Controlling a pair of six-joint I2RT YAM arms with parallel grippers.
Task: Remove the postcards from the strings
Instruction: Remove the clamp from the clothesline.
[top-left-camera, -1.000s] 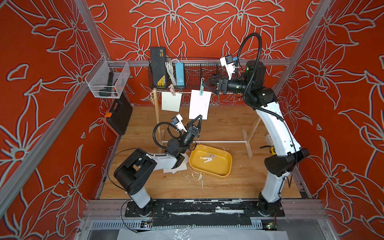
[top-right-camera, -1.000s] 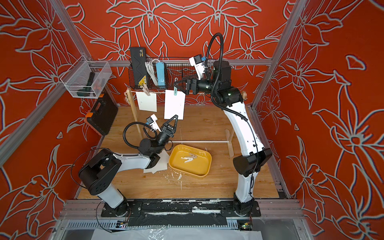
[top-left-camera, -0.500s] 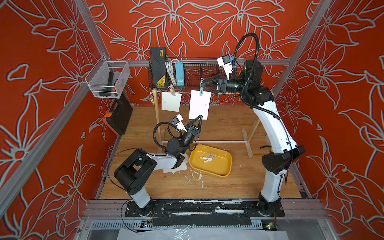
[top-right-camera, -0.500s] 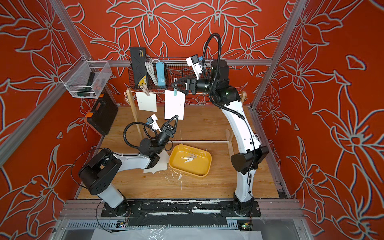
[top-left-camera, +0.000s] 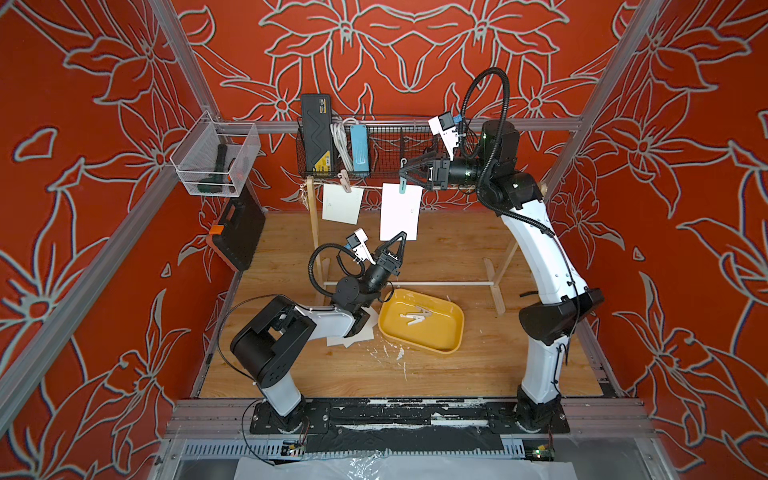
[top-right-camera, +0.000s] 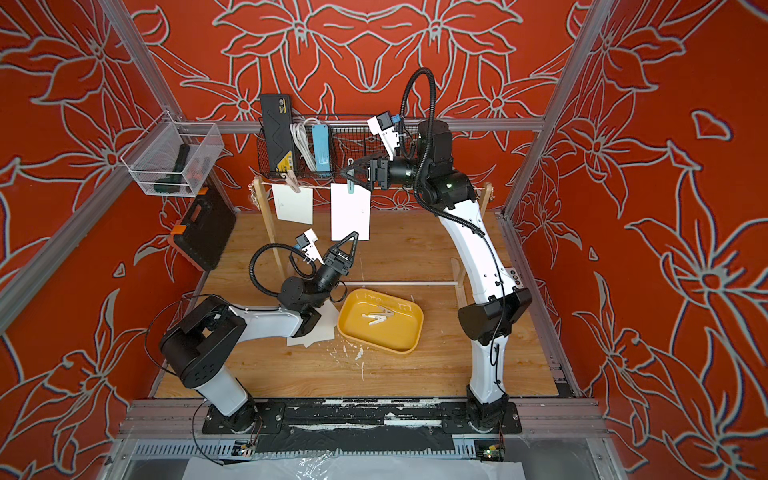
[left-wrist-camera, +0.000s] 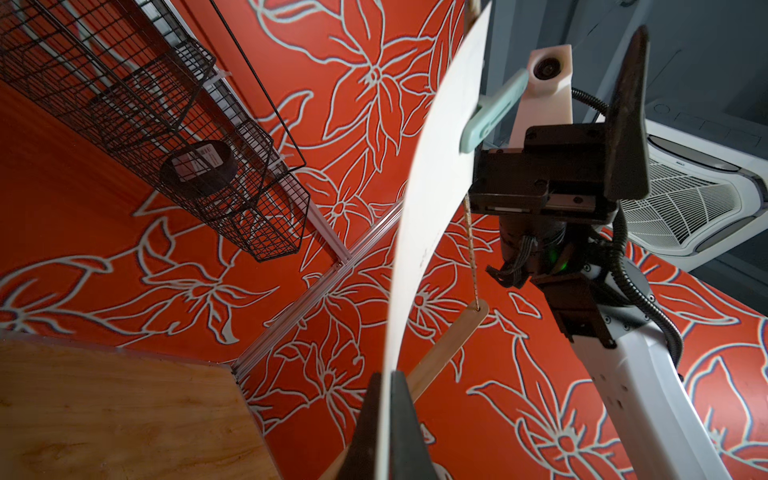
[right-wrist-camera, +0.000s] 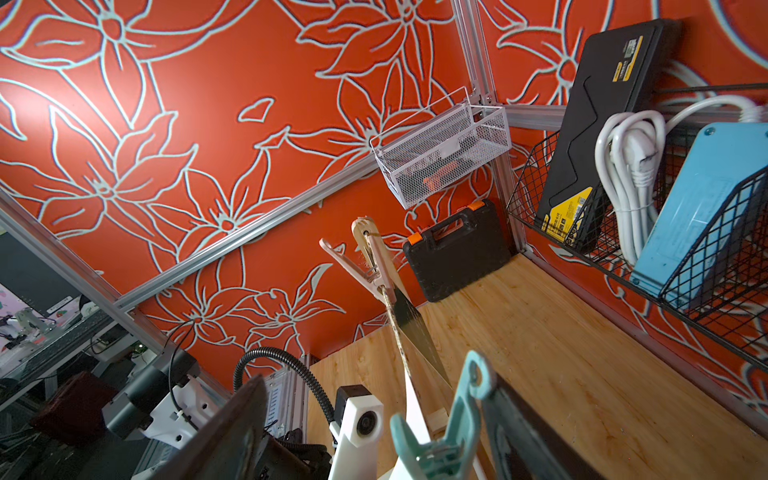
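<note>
**LINE CHECK: 2 CARDS UP, 2 DOWN**

Twine (top-left-camera: 371, 188), thin twisted beige, runs taut betw. two slim pale-wood posts (top-left-camera: 312, 224). Two plain white matte paper cards hang on it. Held card (top-left-camera: 400, 212) is fixed by a teal plastic peg (top-left-camera: 402, 188). The other card (top-left-camera: 341, 203), nearer the post, is fixed by a pinkish peg (top-left-camera: 344, 181). Each shows a tiny faint mark, illegible.

L gripper (top-left-camera: 400, 239) is clenched on held card's bottom edge; the sheet bows in the wrist view (left-wrist-camera: 432, 187). R gripper (top-left-camera: 405, 178) is up at the twine, jaws spread astride teal peg, not gripping. One finger (right-wrist-camera: 511, 424) is just beside it, the other well clear.

Two floor cards (top-left-camera: 353, 337) lie overlapped under L arm, beside a glossy yellow rounded tray (top-left-camera: 451, 347) w/ white pegs (top-left-camera: 415, 318) inside. Black case (top-left-camera: 316, 137) in wire basket (top-left-camera: 386, 145): yellow label, print unreadable.
</note>
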